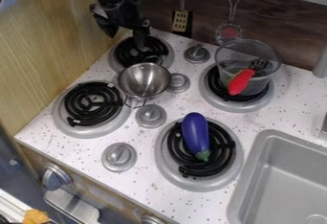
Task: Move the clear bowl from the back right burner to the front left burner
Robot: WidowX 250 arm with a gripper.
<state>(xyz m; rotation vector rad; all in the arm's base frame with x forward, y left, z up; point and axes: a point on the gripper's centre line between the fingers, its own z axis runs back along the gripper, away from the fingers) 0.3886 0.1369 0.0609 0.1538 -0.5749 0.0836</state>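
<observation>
At the left of the view, a black coil burner point(93, 104) sits in its metal pan, with a round knob point(119, 156) nearer the front edge of the surface point(89, 152). Next comes the tool point(127, 40), open, its fingers apart with nothing between them, hanging above the rear burner point(131, 55). The steel pot point(145, 80) is the thing nearest to it, between the left and rear burners, one wire handle towards the tool and the other towards the front. Its thin rim would probably be gripped best with one finger inside and one outside, coming straight down and closing gently, since a push from the side could tip or slide so light a bowl; the knobs just beside it leave little slack on that side. Further right, a purple eggplant point(194, 131) lies lengthwise on the front burner point(219, 157); being smooth and rounded, it should hold better pinched across its middle. Right of that, farther back, a mesh basket point(232, 54) stands on another burner with a red-handled fork point(241, 82) in it, then the grey sink point(254, 170)
</observation>
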